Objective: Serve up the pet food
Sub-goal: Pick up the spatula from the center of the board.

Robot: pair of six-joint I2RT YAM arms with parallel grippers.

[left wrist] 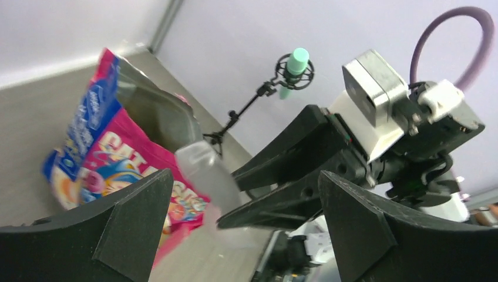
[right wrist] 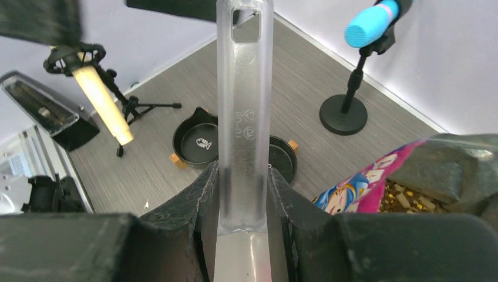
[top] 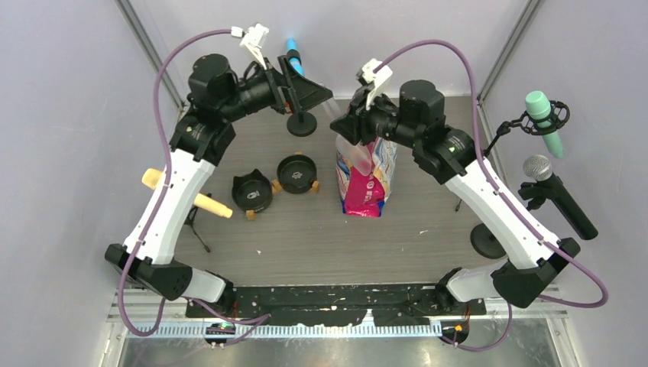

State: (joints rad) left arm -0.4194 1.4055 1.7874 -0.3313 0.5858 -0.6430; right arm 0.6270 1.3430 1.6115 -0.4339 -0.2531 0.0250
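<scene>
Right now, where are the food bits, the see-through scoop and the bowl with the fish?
pet food (right wrist: 405, 198): right wrist view, on the pellets inside the open bag (right wrist: 359, 191).
scoop (right wrist: 244, 117): right wrist view, middle of its clear handle.
bowl with the fish (right wrist: 194, 133): right wrist view, its bare floor.

The bag (left wrist: 106, 147) reads "CAT"; one bowl (right wrist: 192, 133) bears a fish sign.

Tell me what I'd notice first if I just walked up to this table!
The bright pink bag standing open mid-table, with brown pellets showing inside. Just over it, the right tool pinches a clear scoop by its handle. Two black bowls sit to the bag's left.
</scene>
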